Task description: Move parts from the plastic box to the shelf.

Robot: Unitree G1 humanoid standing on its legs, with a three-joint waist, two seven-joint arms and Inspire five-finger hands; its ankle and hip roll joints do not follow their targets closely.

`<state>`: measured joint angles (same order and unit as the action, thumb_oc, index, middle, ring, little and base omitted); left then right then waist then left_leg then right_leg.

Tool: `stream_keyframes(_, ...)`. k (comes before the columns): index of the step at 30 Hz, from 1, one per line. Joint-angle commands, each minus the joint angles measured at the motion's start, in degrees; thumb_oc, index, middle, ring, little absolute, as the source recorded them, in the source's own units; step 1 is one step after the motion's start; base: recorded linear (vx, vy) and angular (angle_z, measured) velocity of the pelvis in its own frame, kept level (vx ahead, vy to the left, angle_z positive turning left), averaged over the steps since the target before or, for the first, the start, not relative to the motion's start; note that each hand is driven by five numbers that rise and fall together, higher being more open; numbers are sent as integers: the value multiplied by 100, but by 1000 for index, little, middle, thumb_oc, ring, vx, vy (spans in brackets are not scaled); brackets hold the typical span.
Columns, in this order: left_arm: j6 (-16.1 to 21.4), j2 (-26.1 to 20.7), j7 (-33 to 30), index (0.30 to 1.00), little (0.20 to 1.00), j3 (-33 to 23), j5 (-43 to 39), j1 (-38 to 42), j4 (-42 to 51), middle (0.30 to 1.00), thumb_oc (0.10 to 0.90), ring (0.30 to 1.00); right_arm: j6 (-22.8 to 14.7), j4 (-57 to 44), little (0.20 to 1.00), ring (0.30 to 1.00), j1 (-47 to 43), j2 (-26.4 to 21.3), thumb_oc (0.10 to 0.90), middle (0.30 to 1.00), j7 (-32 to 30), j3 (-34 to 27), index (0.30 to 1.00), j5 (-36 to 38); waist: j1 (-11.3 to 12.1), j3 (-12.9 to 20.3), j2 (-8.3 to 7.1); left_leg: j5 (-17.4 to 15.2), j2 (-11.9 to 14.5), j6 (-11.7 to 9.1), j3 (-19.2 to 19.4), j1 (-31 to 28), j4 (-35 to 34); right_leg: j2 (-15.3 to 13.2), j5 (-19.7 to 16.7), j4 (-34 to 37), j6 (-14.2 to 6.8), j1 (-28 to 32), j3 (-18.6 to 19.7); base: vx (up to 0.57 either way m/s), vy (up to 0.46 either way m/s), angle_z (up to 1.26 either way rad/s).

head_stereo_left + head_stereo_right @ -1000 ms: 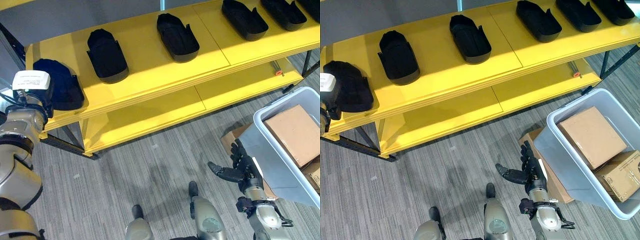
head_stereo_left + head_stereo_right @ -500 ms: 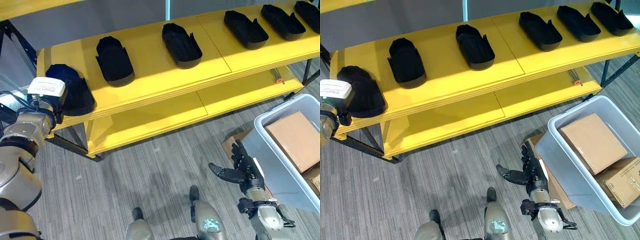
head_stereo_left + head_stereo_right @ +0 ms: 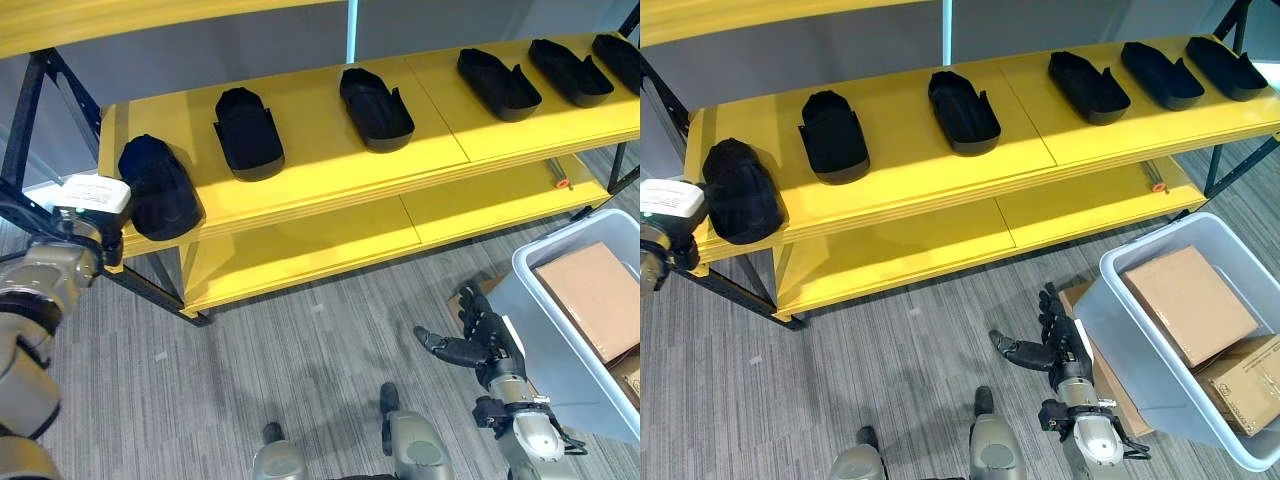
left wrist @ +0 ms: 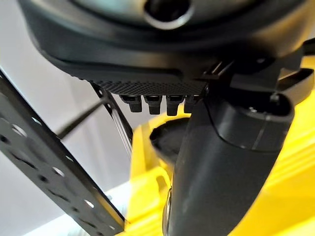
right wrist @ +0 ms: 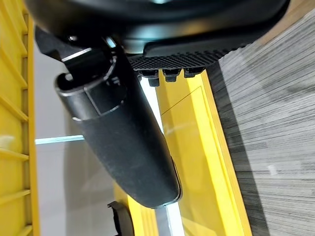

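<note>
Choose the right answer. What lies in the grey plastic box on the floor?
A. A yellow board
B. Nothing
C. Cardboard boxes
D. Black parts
C: two brown cardboard boxes sit inside the plastic box, while the black parts all lie on the shelf.

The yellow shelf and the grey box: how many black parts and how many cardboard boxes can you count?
Black plastic shell parts on the yellow shelf: 6
Brown cardboard boxes in the grey plastic box: 2
Total: 8
</note>
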<state>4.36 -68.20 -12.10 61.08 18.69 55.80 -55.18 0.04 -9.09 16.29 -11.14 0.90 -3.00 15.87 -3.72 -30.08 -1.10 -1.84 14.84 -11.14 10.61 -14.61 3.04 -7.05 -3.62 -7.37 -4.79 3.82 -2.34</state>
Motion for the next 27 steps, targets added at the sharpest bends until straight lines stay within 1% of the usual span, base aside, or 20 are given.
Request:
stream_keyframes(1,-224,-1207,-493,1000,1000,-831,109,416,177,1000,900,1000,-612,-595,1000,1000,-321,-52,900,1000,72,-600,1000,47,32,161,2,599,-87,576,-339,-249,-68,-602,-335,-405,241,417,20,18,-9,5)
stream_keyframes(2,-221,-1410,-560,1000,1000,-1102,195,133,715,1000,900,1000,-594,-529,1000,1000,-293,7,900,1000,98,-662,1000,47,93,248,14,609,-84,588,-340,-303,-165,-589,-306,-372,259,471,4,11,-8,4)
stream_keyframes(4,-229,-1558,-617,1000,1000,-1413,279,-201,1214,1000,900,1000,-587,-471,1000,1000,-273,40,900,1000,103,-726,1000,40,162,324,31,625,-85,597,-342,-341,-265,-579,-283,-326,274,516,-27,4,-3,11)
stream_keyframes(5,-233,-1616,-638,1000,1000,-1710,277,-502,1488,1000,900,1000,-573,-447,1000,1000,-252,116,900,1000,120,-789,1000,42,229,371,19,634,-83,606,-352,-356,-326,-576,-268,-296,288,539,-44,2,-3,16)
stream_keyframes(6,-245,-1627,-634,1000,1000,-1855,290,-644,1525,1000,900,1000,-573,-447,1000,1000,-254,94,900,1000,122,-779,1000,42,209,374,29,638,-84,606,-347,-362,-335,-576,-270,-293,288,539,-41,8,-8,14)
stream_keyframes(8,-286,-1664,-725,1000,1000,-3162,361,-1921,2158,1000,900,1000,-540,-386,1000,1000,-216,157,900,1000,145,-877,1000,37,286,491,40,646,-79,615,-330,-391,-445,-565,-237,-236,306,569,-66,0,-11,15)
stream_keyframes(9,-318,-1368,-776,1000,1000,-3968,349,-2671,2715,1000,900,1000,-499,-319,1000,1000,-220,302,900,1000,156,-1017,1000,26,457,587,27,685,-74,637,-350,-373,-551,-550,-219,-161,332,584,-93,-23,-14,5)
stream_keyframes(10,-338,-1177,-783,1000,1000,-4673,376,-3387,2996,1000,900,1000,-476,-284,1000,1000,-223,280,900,1000,153,-1054,1000,32,454,632,47,695,-66,645,-350,-374,-610,-539,-209,-132,336,589,-99,-23,-12,3)
stream_keyframes(11,-349,-1164,-770,1000,1000,-4934,397,-3646,3069,1000,900,1000,-476,-283,1000,1000,-232,239,900,1000,155,-1019,1000,33,403,636,59,699,-64,645,-344,-376,-618,-536,-212,-129,336,585,-94,-16,-1,10)
stream_keyframes(12,-368,-809,-742,1000,1000,-5598,402,-4248,3524,1000,900,1000,-451,-234,1000,1000,-245,244,900,1000,161,-1013,1000,48,394,683,78,701,-56,658,-359,-374,-688,-522,-193,-99,347,597,-91,-21,6,11)
stream_keyframes(13,-383,-289,-716,1000,1000,-6450,371,-5009,4087,1000,900,1000,-438,-200,1000,1000,-246,243,900,1000,162,-1045,1000,39,380,740,95,712,-54,661,-364,-366,-757,-515,-191,-60,348,603,-101,-50,-3,6)
stream_keyframes(14,-340,633,-763,1000,1000,-7332,222,-5803,4617,1000,900,1000,-379,-159,1000,1000,-243,250,900,1000,171,-1024,1000,111,350,853,90,690,-44,663,-395,-322,-804,-495,-182,-13,348,611,-94,-23,-5,-5)
stream_keyframes(15,-341,645,-756,1000,1000,-7380,226,-5858,4641,1000,900,1000,-379,-157,1000,1000,-241,239,900,1000,171,-1006,1000,112,326,867,90,663,-40,661,-393,-330,-804,-494,-157,-12,345,622,-103,-47,-12,5)
stream_keyframes(17,-272,1364,-633,1000,1000,-7609,99,-6126,5083,1000,900,1000,-339,-150,1000,1000,-289,309,900,1000,185,-1004,1000,190,330,977,85,649,-38,674,-441,-214,-804,-484,-174,40,350,619,-114,-64,-7,24)
stream_keyframes(18,-260,1945,-584,1000,1000,-7657,-132,-6214,5249,1000,900,1000,-322,-111,1000,1000,-246,343,900,1000,203,-959,1000,210,316,1030,88,619,-40,679,-463,-156,-804,-479,-172,79,353,628,-114,-56,-9,24)
stream_keyframes(20,-225,2757,-394,1000,1000,-7892,-399,-6682,5619,1000,900,1000,-280,-68,1000,1000,-192,306,900,1000,201,-1055,1000,224,279,1140,144,551,-9,685,-481,-82,-804,-460,-154,141,351,653,-145,-61,-14,11)
stream_keyframes(21,-154,3546,-202,1000,1000,-7904,-719,-6891,5852,1000,900,1000,-267,9,1000,1000,-142,280,900,1000,249,-1078,1000,221,286,1228,187,524,19,692,-499,-16,-804,-439,-159,222,348,684,-143,-61,-12,6)
stream_keyframes(22,-158,3558,-196,1000,1000,-7911,-718,-6905,5865,1000,900,1000,-268,11,1000,1000,-139,270,900,1000,251,-1075,1000,222,279,1237,195,522,23,691,-499,-11,-804,-435,-163,227,349,681,-144,-59,-10,6)
stream_keyframes(26,-112,4460,192,1000,1000,-7837,-1181,-7192,6324,1000,900,1000,-263,16,1000,1000,-125,229,900,1000,342,-1043,1000,167,337,1392,267,545,102,733,-561,91,-804,-402,-188,379,337,665,-97,-26,10,5)
stream_keyframes(27,-119,4459,212,1000,1000,-7853,-1136,-7250,6337,1000,900,1000,-260,-5,1000,1000,-138,227,900,1000,343,-1012,1000,168,367,1403,277,546,106,742,-574,90,-804,-406,-194,397,341,661,-87,-16,44,1)
